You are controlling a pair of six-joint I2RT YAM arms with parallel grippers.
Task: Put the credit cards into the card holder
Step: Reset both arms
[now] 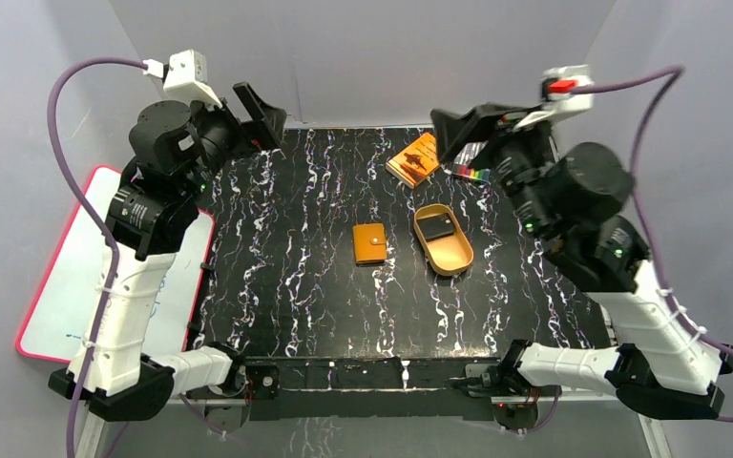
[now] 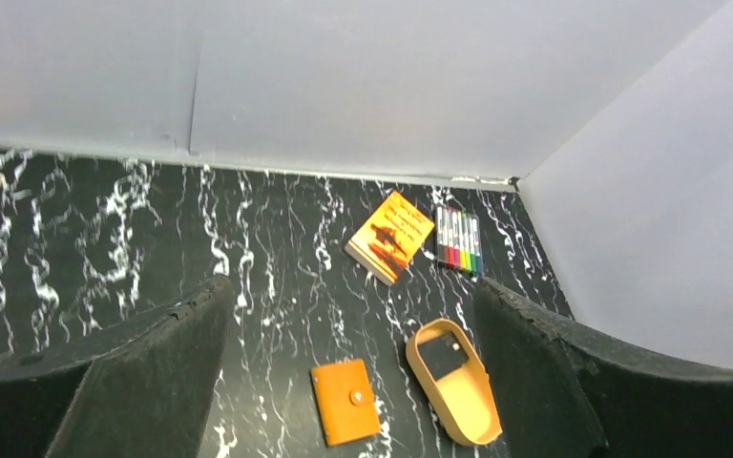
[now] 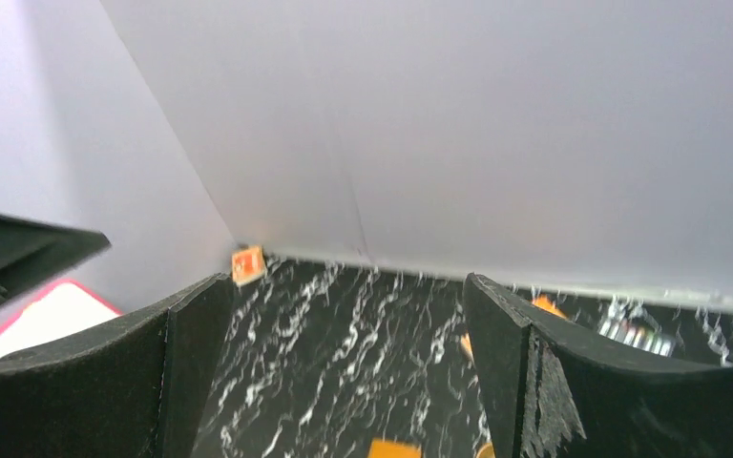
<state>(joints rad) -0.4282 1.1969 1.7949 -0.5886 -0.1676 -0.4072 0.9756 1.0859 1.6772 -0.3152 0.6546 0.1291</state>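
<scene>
The card holder (image 1: pixel 370 242) is a small orange wallet with a metal snap stud. It lies closed and flat in the middle of the black marbled table. It also shows in the left wrist view (image 2: pixel 345 402) and at the bottom edge of the right wrist view (image 3: pixel 393 448). The black credit cards show in the oval tray. My left gripper (image 1: pixel 265 119) is open and empty, raised high over the far left of the table (image 2: pixel 351 296). My right gripper (image 1: pixel 458 132) is open and empty, raised high over the far right (image 3: pixel 344 286).
A gold oval tray (image 1: pixel 458 262) with the black credit cards sits right of the wallet. An orange book (image 1: pixel 413 159) and a row of coloured markers (image 1: pixel 471 174) lie at the back. A red-edged whiteboard (image 1: pixel 67 277) lies off the table's left side.
</scene>
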